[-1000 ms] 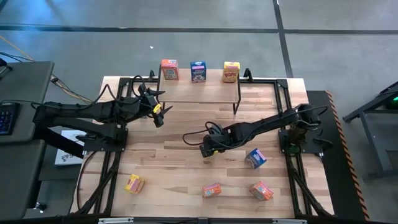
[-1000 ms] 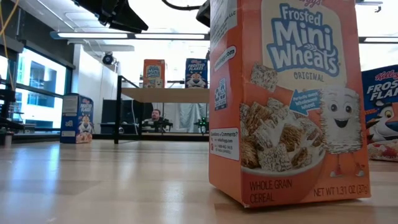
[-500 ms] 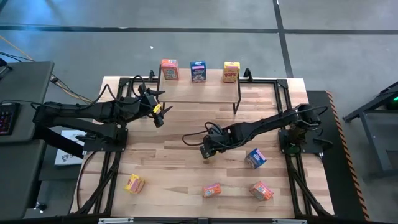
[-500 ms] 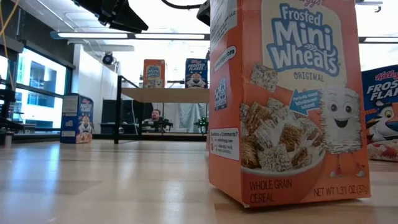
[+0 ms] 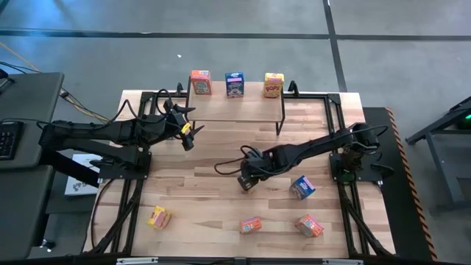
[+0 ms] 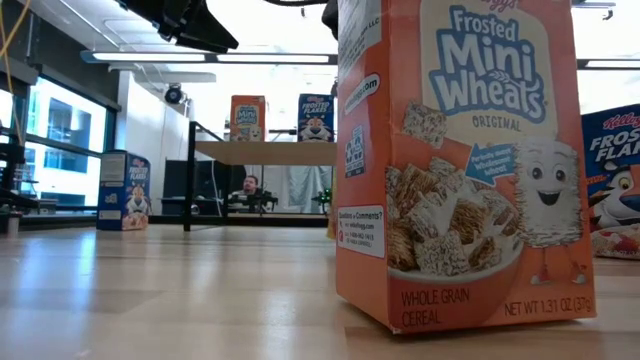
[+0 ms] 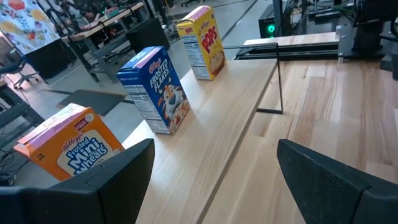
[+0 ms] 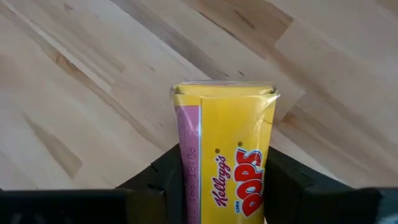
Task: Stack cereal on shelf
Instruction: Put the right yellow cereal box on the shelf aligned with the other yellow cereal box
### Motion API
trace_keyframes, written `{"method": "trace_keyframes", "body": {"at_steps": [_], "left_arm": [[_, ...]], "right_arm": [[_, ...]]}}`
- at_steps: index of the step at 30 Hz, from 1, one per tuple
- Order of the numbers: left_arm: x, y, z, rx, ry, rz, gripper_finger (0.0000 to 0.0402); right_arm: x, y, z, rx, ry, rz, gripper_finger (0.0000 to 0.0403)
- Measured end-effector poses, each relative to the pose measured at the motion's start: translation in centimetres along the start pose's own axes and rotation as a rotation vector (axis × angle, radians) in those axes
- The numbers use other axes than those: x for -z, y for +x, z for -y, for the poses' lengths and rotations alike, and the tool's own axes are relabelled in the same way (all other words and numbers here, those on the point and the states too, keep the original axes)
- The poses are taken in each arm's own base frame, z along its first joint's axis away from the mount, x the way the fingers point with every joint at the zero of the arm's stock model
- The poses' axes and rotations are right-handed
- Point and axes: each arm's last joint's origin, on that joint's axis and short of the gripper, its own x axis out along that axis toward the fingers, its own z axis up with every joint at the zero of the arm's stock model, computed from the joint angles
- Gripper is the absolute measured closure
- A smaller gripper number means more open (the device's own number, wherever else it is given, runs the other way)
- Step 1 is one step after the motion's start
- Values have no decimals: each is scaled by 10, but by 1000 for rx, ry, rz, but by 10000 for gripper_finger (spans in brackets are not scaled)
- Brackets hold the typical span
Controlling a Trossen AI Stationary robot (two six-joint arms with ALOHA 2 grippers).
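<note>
The shelf (image 5: pixel 235 109) stands at the table's far middle. On it stand an orange cereal box (image 5: pixel 200 82), a blue one (image 5: pixel 235 85) and a yellow one (image 5: pixel 273 85). My right gripper (image 5: pixel 246 181) is at mid-table, pointing steeply down and shut on a yellow Corn Pops box (image 8: pixel 224 143). My left gripper (image 5: pixel 184 134) hovers open near the shelf's left end, with all three shelf boxes in its wrist view (image 7: pixel 155 90). A blue box (image 5: pixel 302 187), two orange boxes (image 5: pixel 309 225) (image 5: pixel 251 224) and a yellowish one (image 5: pixel 157 217) lie on the near table. My right gripper pinches the yellow box between its two fingers (image 8: pixel 166 180), which sit on two opposite sides (image 8: pixel 186 168) at the end nearest the wrist. The fingers come from above, slanting steeply down. The box's far end (image 8: pixel 224 92) points at the tabletop; I cannot tell whether it rests there.
In the low view an orange Mini Wheats box (image 6: pixel 455 160) fills the foreground and hides most of my right gripper. Black frame rails (image 5: pixel 335 125) run along the table's sides. Bare wood lies between the shelf and the near row of boxes.
My right gripper has stayed in place, rolled about its own pointing line and drawn its fingers together on the yellow box. My left arm has kept still.
</note>
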Motion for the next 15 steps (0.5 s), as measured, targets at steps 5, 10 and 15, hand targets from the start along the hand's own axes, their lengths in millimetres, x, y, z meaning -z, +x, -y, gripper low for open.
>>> {"method": "trace_keyframes", "body": {"at_steps": [5, 10, 15], "left_arm": [[0, 0, 0, 0, 0, 0, 71], [0, 0, 0, 0, 0, 0, 71], [0, 0, 0, 0, 0, 0, 71]], "right_arm": [[-12, -21, -4, 23, -119, -5, 253], [-29, -54, -9, 44, -264, 8, 254], [-43, -82, -8, 76, -391, 37, 254]]}}
